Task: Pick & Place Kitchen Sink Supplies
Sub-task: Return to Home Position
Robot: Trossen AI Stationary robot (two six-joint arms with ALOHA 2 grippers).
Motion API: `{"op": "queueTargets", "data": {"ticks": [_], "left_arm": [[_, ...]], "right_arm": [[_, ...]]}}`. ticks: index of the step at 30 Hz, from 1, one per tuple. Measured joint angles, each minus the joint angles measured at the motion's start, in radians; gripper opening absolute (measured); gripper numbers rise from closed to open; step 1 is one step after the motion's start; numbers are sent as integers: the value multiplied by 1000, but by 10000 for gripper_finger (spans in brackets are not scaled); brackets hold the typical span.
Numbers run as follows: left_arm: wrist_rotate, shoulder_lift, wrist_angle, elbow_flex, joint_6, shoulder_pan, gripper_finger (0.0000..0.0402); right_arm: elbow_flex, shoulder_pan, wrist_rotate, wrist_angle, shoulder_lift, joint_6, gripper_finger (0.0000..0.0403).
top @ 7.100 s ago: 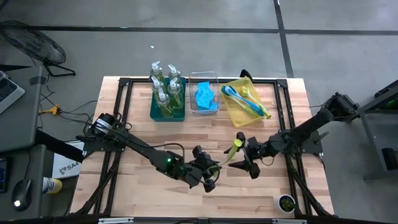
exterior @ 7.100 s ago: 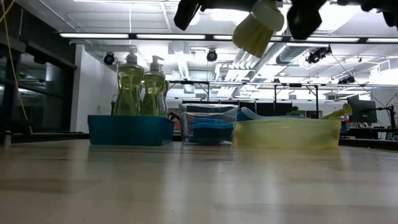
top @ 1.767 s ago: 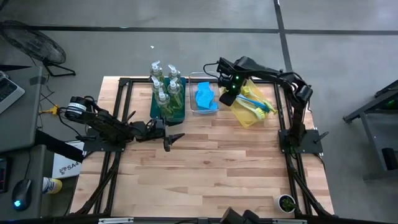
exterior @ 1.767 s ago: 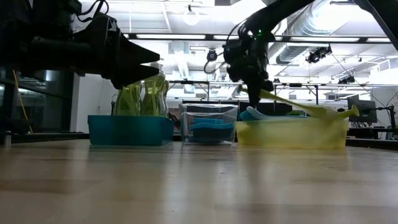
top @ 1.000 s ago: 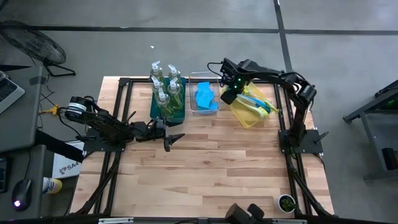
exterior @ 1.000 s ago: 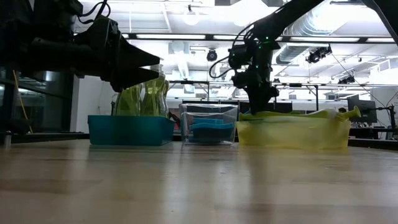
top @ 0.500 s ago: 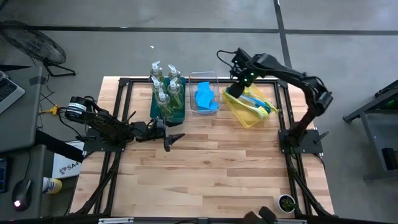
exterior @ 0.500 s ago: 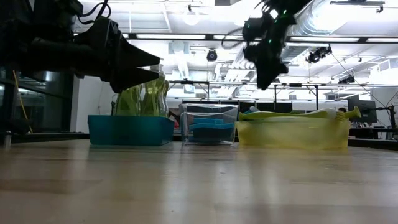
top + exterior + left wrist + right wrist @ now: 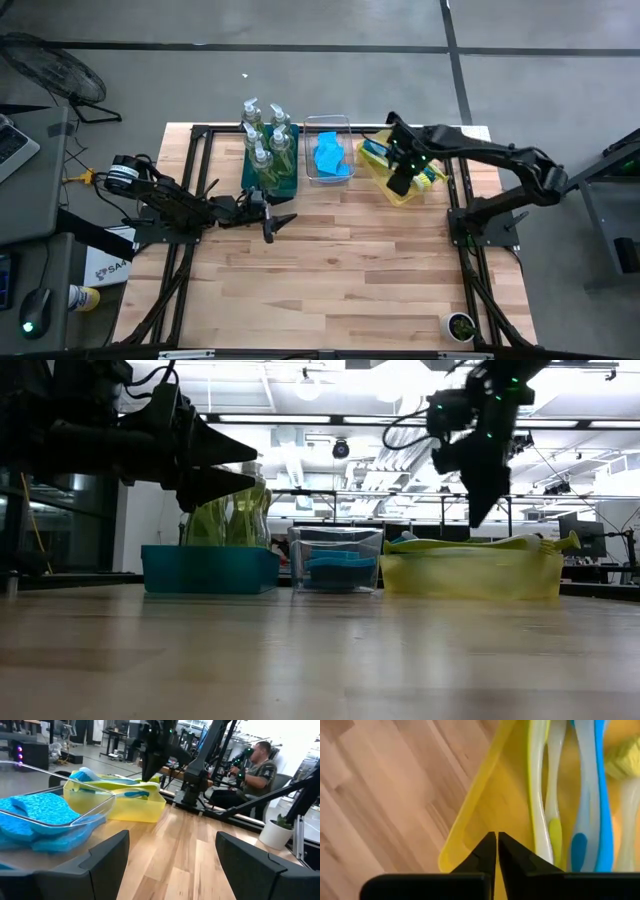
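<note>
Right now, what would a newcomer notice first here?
Three bins stand abreast: a teal bin of clear soap pump bottles, a clear bin of blue sponges, a yellow bin of long-handled dish brushes. The shut right gripper hangs over the yellow bin; the open left gripper waits by the teal one.

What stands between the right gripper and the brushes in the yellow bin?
Nothing visible does. The right gripper, shut, hangs over one end of the yellow bin, and the brushes lie uncovered in it.

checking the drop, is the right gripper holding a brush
No, the right gripper has jaws shut on nothing; the brushes lie in the yellow bin.
</note>
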Motion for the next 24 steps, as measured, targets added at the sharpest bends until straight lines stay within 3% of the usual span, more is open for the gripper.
{"op": "queueTargets", "data": {"ticks": [5,9,18,24], "left_arm": [[0,0,-1,0,-18,0,291],[0,0,-4,0,-24,0,291],[0,0,-5,0,-31,0,291],[0,0,-5,0,-32,0,291]], "right_arm": [[-139,-1,-15,121,-32,30,3],[-187,-5,68,170,-29,36,2],[-201,-17,247,196,-28,38,1],[-201,-17,241,206,-28,36,1]]}}
